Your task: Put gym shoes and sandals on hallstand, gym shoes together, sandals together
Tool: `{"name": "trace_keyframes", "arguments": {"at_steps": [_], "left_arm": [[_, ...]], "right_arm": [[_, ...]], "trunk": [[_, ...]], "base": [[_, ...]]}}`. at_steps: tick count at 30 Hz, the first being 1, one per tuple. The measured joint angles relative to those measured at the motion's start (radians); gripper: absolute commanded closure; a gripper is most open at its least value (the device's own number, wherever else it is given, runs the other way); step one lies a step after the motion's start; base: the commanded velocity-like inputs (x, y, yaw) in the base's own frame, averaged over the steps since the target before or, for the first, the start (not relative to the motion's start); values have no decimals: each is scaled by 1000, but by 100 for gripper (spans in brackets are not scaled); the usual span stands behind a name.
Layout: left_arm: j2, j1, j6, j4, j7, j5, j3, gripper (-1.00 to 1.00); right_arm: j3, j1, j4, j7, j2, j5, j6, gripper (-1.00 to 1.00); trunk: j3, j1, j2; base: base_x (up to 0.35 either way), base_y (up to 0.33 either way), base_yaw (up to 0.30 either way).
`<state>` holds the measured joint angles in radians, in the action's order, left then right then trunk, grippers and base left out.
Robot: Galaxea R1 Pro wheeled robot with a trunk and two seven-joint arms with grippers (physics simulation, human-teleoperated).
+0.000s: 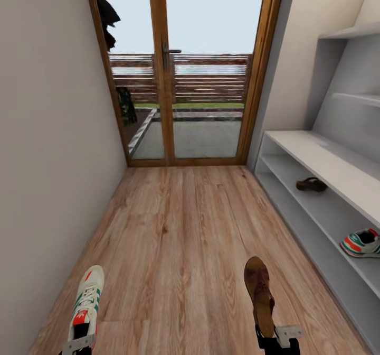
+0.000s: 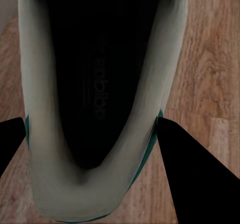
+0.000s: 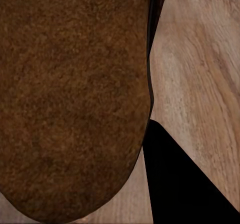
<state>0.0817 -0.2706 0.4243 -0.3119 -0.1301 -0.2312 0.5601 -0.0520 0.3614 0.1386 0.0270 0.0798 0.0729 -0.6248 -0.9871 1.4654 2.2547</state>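
My left gripper (image 1: 79,340) is shut on the heel of a white gym shoe (image 1: 87,298) with green stripes, held above the corridor floor (image 1: 179,239). In the left wrist view the gym shoe's (image 2: 95,84) dark opening sits between the two black fingers (image 2: 187,179). My right gripper (image 1: 275,338) is shut on a brown sandal (image 1: 259,289), toe pointing away. In the right wrist view the sandal (image 3: 70,99) hides one finger. On the hallstand (image 1: 322,157) at the right, a second sandal (image 1: 311,184) and a second gym shoe (image 1: 361,243) rest apart on the open tier under the bench top.
A wood-framed glass door (image 1: 182,69) closes the corridor's far end. A plain wall (image 1: 47,159) runs along the left. Two staggered wall shelves (image 1: 353,30) hang above the bench. Bare wood planks stretch between me and the door.
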Motion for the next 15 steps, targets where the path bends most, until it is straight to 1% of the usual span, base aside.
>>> {"name": "trace_keyframes", "arguments": {"at_steps": [15], "left_arm": [[0,0,0,0,0,0,0,100]], "right_arm": [[0,0,0,0,0,0,0,100]], "trunk": [[0,0,0]], "base": [[340,0,0]]}}
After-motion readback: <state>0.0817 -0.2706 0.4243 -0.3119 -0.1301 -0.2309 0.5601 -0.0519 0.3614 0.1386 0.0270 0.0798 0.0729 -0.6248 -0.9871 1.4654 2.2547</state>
